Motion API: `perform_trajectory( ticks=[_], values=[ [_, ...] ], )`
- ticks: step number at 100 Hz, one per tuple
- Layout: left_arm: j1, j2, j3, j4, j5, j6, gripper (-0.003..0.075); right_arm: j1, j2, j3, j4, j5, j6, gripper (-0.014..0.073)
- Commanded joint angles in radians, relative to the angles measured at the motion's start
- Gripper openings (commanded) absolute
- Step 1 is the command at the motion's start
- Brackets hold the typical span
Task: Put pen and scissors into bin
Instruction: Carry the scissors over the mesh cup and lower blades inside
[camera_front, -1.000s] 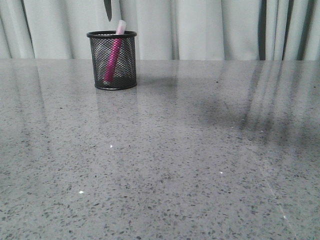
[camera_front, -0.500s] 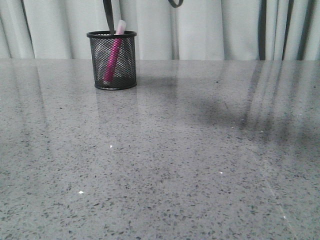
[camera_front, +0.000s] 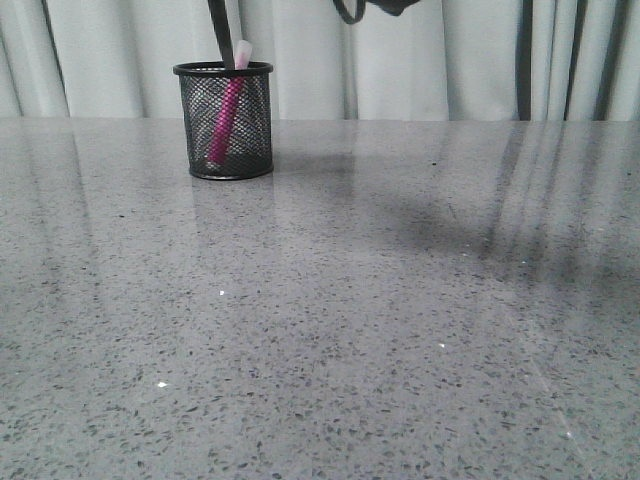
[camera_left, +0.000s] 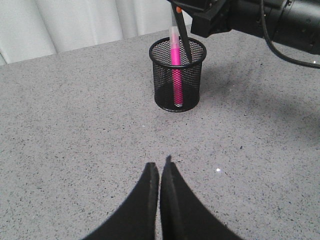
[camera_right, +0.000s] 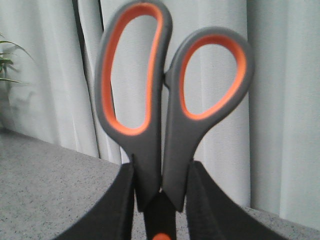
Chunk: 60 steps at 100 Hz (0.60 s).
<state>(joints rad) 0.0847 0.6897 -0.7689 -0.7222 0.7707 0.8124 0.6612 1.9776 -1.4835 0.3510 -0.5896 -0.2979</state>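
Observation:
The black mesh bin (camera_front: 224, 125) stands at the table's far left, and it also shows in the left wrist view (camera_left: 177, 82). The pink pen (camera_front: 225, 120) leans inside it with its whitish cap above the rim. My right gripper (camera_right: 160, 172) is shut on the scissors (camera_right: 165, 100) just above the orange pivot, handles up. It holds them above the bin, and the dark blades (camera_front: 220, 35) point down with the tips inside the rim (camera_left: 186, 42). My left gripper (camera_left: 160, 167) is shut and empty, well above the table on the near side of the bin.
Pale curtains (camera_front: 420, 60) hang behind the table's far edge. The right arm (camera_left: 260, 20) reaches over the bin from the right. A plant (camera_right: 7, 60) stands beyond the table.
The scissors' blades have come down from above the bin to its rim. Part of the right arm has come into the top of the front view.

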Motion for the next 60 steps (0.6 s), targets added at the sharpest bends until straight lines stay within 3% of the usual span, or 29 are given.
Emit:
perform_trajectory(
  ticks=[1,60],
  values=[
    [0.003,-0.003,-0.027,-0.048,-0.043,-0.012,-0.0022,-0.007,-0.055,-0.038,-0.011,-0.094,-0.013,-0.0075],
    [0.003,-0.003,-0.027,-0.048,-0.043,-0.012,-0.0022,-0.013,-0.031,-0.038,-0.011,-0.113,-0.013,-0.0075]
  ],
)
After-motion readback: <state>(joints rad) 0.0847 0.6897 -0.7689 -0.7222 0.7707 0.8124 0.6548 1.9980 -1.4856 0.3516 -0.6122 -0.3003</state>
